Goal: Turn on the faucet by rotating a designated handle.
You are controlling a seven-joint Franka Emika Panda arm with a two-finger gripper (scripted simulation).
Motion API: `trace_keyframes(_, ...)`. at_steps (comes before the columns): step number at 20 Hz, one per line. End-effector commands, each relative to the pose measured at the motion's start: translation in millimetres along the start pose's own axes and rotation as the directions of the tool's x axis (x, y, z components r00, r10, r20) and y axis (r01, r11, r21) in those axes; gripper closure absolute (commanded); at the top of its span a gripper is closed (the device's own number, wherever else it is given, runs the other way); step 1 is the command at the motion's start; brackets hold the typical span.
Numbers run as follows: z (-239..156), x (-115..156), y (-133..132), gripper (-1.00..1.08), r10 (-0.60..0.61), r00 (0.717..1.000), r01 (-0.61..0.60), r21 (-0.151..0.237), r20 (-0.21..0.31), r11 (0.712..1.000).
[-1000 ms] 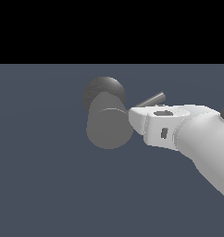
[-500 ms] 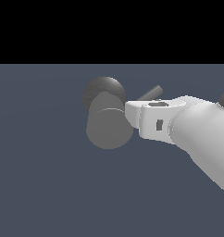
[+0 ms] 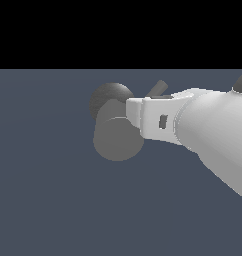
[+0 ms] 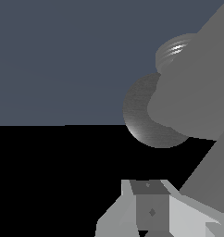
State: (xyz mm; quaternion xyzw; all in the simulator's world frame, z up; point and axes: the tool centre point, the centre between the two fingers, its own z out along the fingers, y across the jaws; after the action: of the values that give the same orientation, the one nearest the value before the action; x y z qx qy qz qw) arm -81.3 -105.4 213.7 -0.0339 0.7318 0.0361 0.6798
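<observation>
At centre-left of ext. view sits the faucet (image 3: 118,137), flat round face toward cam. Its handle (image 3: 157,88) pokes up just behind the white arm's fingers (image 3: 134,114), which touch the handle; can't tell their opening or grip.

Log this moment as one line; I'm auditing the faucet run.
arm: white robot arm's gripper against faucet handle | handle: thin silver-grey rod mostly hidden behind arm | grip: cannot tell | task: unconfirmed
</observation>
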Motion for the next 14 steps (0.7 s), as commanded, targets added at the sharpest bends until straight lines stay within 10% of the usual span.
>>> trace_keyframes(1, 5.6, -37.9, 11.3, 1.08, -0.016, 0.997, 0.017, -0.012, 0.072, 1.0)
trace_keyframes(2, 1.7, 1.7, -1.0, 1.08, 0.0, 1.0, 0.0, 0.003, -0.002, 1.0)
trace_keyframes(14, 2.8, -35.5, 37.1, 1.08, -0.009, 0.999, 0.009, -0.005, 0.037, 1.0)
